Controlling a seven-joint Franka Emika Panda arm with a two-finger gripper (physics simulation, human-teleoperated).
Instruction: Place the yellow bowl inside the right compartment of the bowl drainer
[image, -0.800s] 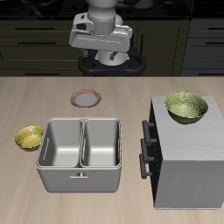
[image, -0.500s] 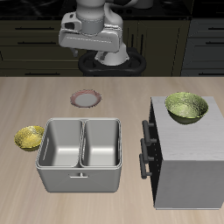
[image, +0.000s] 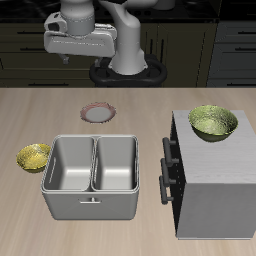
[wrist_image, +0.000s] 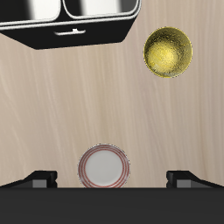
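Observation:
The small golden yellow bowl (image: 34, 156) (wrist_image: 168, 52) rests on the table beside the bowl drainer (image: 92, 176), touching nothing. The drainer is a grey metal tub with two square wells, both empty. Its right compartment (image: 117, 163) is the well farther from the yellow bowl. My gripper (image: 78, 52) (wrist_image: 112, 178) hangs high over the back of the table, well away from the bowl. It is open with nothing between its fingers (wrist_image: 39, 179). In the wrist view one end of the drainer (wrist_image: 83, 24) shows.
A small pink-rimmed plate (image: 97, 113) (wrist_image: 104, 166) lies on the table behind the drainer, below my gripper. A big grey cabinet (image: 215, 190) with black handles stands on the drainer's other side. A larger greenish-yellow bowl (image: 213, 122) sits on its top.
My gripper has swung sideways along the back of the table, toward the side where the yellow bowl lies. Nothing on the table has moved.

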